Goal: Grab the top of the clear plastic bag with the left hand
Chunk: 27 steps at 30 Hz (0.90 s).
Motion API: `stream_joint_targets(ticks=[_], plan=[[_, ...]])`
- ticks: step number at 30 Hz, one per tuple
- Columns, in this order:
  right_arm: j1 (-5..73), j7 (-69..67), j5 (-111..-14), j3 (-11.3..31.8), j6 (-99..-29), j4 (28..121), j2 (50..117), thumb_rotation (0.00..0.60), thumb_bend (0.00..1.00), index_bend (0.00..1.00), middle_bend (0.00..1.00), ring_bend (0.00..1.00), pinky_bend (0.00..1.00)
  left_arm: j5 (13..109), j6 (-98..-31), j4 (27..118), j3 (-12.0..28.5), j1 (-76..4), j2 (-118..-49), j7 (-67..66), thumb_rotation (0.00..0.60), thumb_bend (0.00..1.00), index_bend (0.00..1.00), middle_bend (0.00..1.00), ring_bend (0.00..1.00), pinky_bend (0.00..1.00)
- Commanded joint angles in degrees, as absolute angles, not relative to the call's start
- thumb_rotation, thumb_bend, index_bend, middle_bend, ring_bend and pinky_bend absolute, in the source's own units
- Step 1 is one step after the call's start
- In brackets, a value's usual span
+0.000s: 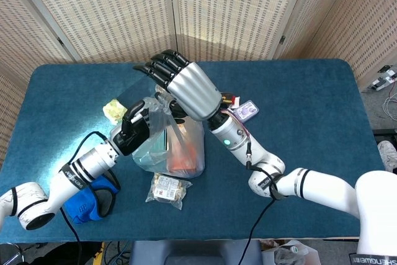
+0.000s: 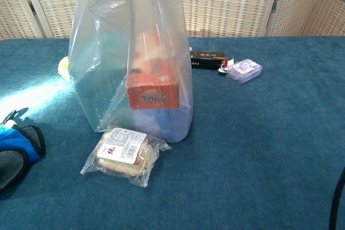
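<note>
Clear plastic bag [image 2: 135, 74] stands upright mid-table, top held up by right hand [image 1: 186, 88] – left hand [image 1: 132, 130] just left of that top, nearer, grip unclear – cannot tell

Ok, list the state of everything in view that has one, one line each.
clear plastic bag: upright, top pulled up, holding boxes.
orange box: inside the bag.
left hand: at the bag's top edge; grip unclear.
right hand: above the bag; fingers curled.
wrapped snack: sealed, flat on the table.
</note>
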<state>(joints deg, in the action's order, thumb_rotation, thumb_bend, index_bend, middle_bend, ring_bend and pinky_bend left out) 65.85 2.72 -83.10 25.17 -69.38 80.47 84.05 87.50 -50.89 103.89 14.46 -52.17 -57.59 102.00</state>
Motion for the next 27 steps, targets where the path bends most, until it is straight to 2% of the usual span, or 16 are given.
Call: stream_joint_targets(ticks=[1,27], plan=[[65.72,2.68,-83.02,25.24,-69.51,80.56,83.87,0.6,0.41,0.22,0.32,0.24,0.26,87.39,-51.15,103.72,14.44,-51.95,-57.45,102.07,0.0,0.28,0.1,0.2,0.12,0.09],[67.93,2.01,-81.62,25.99,-68.4,78.54,86.64,0.6,0.41,0.22,0.32,0.24,0.26,88.81,-50.54,104.64,14.12,-54.14,-58.85,105.63,0.0,0.28,0.1,0.2,0.12,0.09]])
